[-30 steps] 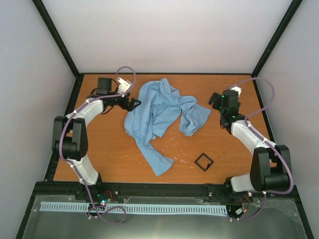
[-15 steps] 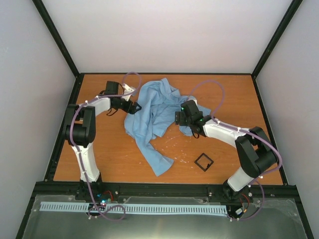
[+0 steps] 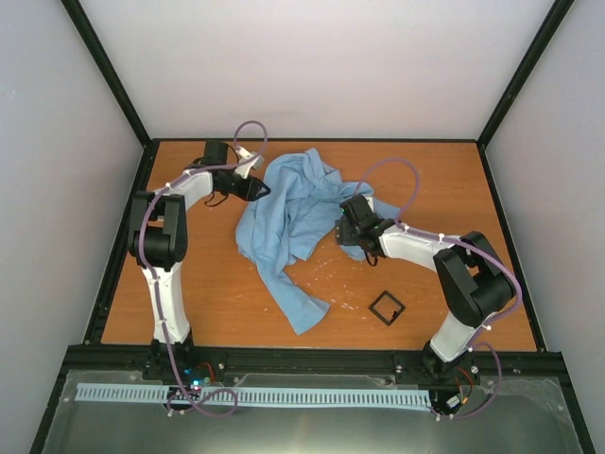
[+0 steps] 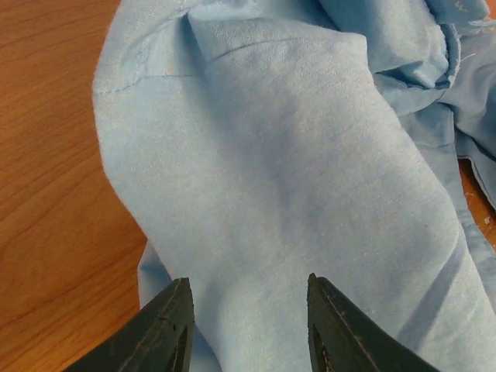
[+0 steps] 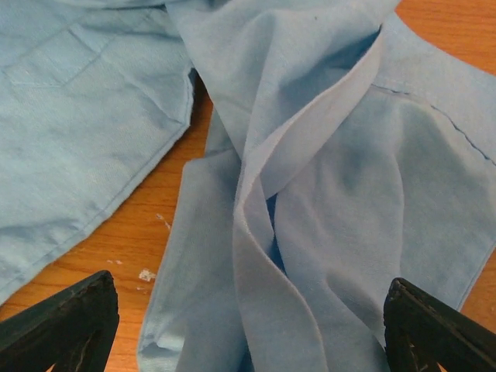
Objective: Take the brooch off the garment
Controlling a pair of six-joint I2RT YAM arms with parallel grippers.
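Note:
The garment (image 3: 301,203) is a crumpled light blue shirt lying mid-table; it also fills the left wrist view (image 4: 294,155) and the right wrist view (image 5: 325,194). The brooch is hidden in every view. My left gripper (image 3: 257,189) is at the garment's upper left edge. Its jaws (image 4: 248,314) stand partly apart, straddling smooth cloth. My right gripper (image 3: 346,227) hangs low over the garment's right folds. Its fingers (image 5: 246,325) are wide open on either side of a raised fold.
A small black hollow square frame (image 3: 386,307) lies on the orange table (image 3: 208,274) near the front, right of the garment's long trailing sleeve (image 3: 295,293). Black rails and white walls bound the table.
The right arm swung in from the table's right side onto the garment's right folds. The left gripper moved back and right onto the garment's edge, and its jaws narrowed.

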